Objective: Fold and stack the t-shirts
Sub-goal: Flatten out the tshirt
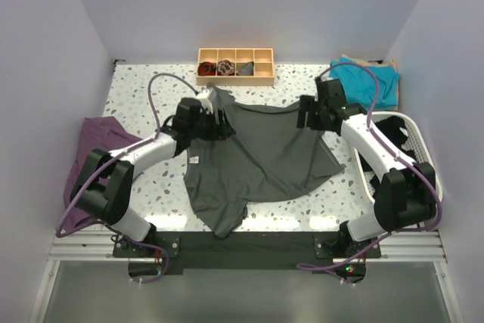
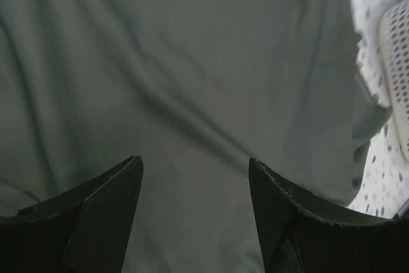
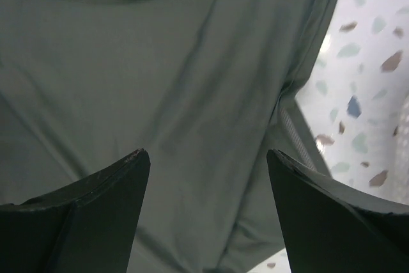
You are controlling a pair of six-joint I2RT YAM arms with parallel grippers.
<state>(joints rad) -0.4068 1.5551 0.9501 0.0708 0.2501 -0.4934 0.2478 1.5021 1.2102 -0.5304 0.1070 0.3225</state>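
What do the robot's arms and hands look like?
The left arm and right arm are white with chunky black joints, and a purple cable loops along each. The left hand and right hand each have two black, wedge-shaped fingers.

Likely a lab: plain walls (image 1: 249, 5) enclosing speckled table (image 1: 136, 85).

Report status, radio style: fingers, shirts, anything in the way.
Left fingers open, right fingers open, over grey shirt. Grey shirt spread out, not folded. Teal shirt at far right corner. Nothing blocking.
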